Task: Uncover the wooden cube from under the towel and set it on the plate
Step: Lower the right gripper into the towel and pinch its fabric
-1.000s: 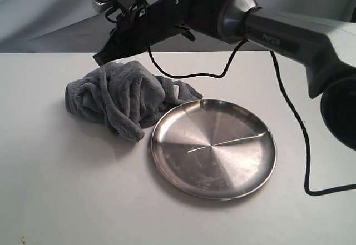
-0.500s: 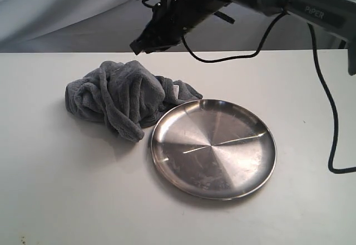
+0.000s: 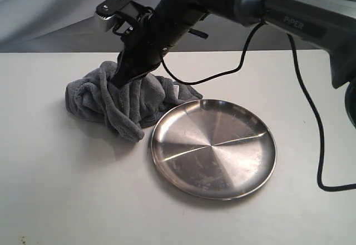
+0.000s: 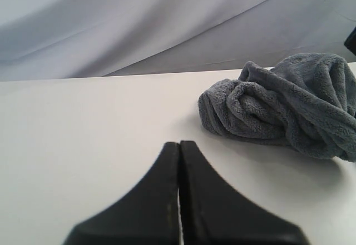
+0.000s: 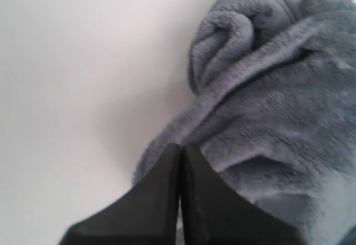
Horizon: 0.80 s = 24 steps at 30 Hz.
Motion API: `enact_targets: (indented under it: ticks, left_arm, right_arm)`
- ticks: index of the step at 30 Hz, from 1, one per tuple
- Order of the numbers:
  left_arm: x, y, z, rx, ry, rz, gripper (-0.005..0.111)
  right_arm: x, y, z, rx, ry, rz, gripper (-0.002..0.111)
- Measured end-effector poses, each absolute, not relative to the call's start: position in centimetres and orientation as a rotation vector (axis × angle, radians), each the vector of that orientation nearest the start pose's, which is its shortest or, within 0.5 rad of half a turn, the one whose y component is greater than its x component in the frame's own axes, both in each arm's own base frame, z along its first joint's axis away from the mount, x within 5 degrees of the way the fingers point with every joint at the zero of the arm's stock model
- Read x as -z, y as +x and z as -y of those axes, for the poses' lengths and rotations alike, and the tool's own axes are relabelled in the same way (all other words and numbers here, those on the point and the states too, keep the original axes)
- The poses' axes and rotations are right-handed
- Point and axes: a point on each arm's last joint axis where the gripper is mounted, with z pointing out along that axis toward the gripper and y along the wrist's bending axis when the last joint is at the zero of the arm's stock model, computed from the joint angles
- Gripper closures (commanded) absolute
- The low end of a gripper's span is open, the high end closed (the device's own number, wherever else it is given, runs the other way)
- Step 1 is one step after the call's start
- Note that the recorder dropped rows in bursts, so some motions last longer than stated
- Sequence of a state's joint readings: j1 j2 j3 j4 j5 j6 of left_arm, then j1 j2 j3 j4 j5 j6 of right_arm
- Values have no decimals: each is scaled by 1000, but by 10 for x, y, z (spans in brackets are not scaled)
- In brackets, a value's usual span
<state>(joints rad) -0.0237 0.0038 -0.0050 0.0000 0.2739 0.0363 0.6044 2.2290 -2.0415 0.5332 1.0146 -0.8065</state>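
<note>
**Desk:** How was the right arm sitting?

**Me:** It reached in from the right of the exterior view and crossed the middle. The forearm sloped down to the left, and the right gripper (image 3: pixel 119 80) pointed into the top of the towel (image 3: pixel 133 103). From my wrist camera its fingers were pressed flat together with no gap, the tips at a fold of cloth. No fleece was pinched between them. A black cable (image 3: pixel 305 131) hung off the arm in a loop.

**Desk:** And the left one?

**Me:** Only its own wrist camera showed it. The left gripper (image 4: pixel 179 145) was well above the bare table (image 4: pixel 83 128), fingers closed on nothing, well apart from the towel.

**Desk:** Where was the cube?

**Me:** I couldn't make out the cube in any view. The towel lay bunched in thick folds just beside the plate (image 3: pixel 167 161), one fold reaching its rim. The exterior view showed a pale patch among the folds on the plate side (I couldn't tell what it was), and neither wrist camera showed that spot. The plate appeared only in the exterior view.
</note>
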Motion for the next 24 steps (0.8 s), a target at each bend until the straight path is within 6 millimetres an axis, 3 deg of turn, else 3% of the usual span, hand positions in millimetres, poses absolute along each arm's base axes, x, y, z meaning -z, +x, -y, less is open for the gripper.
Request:
enact_targets:
  ticks: [6, 24]
  left_arm:
    - [-190, 55, 1, -9, 53, -1755, 107]
    - [-190, 55, 1, -9, 53, -1755, 107]
  right_arm:
    - [-249, 383, -330, -715, -1457, -2016, 108]
    - [-256, 405, -329, -518, -1285, -1912, 108]
